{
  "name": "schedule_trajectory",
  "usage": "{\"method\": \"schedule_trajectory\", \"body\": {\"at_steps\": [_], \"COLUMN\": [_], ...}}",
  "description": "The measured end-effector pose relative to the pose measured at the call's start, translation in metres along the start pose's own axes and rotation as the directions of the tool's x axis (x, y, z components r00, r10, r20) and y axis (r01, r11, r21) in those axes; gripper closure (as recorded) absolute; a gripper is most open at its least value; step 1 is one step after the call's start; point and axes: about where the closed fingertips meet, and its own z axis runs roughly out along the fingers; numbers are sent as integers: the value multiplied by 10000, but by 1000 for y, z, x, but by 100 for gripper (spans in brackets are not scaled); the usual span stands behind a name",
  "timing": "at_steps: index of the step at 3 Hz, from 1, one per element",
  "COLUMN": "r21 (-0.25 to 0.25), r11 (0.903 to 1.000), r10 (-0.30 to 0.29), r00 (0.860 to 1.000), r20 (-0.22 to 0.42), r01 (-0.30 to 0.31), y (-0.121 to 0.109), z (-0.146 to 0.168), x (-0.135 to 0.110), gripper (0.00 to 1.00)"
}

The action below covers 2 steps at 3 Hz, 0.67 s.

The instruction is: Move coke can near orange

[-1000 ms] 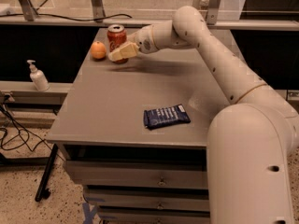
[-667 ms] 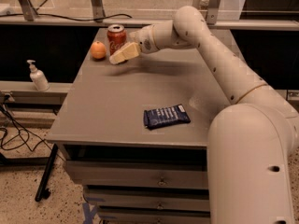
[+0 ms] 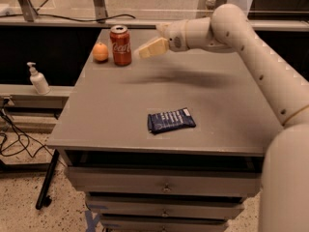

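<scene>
Closest to the camera there's a dark blue snack packet point(image 3: 171, 121) lying flat mid-surface point(image 3: 111, 110). Further back, the end effector point(image 3: 150, 48) hangs above the surface just right of the coke can point(image 3: 120, 45), not touching it and with nothing in it. Can't tell how far open it is. The can stands upright at the far left, right beside the orange point(image 3: 100, 52).

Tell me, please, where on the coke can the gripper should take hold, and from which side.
Probably the mid-body of the coke can, from the side facing the gripper, which hovers beside it without touching. The can stands upright, so its round wall offers level opposing faces, and the orange crowds the opposite side.
</scene>
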Motion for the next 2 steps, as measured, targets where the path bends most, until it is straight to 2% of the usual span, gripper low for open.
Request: {"method": "schedule_trajectory", "body": {"at_steps": [1, 2], "r21": [928, 1759], "r11": [9956, 9834], "r10": [-199, -794], "r00": [9949, 9764], "r20": [984, 2010], "r01": [107, 438], "y": [-4, -2], "z": [-89, -182], "x": [-25, -64], "gripper": [0, 0]}}
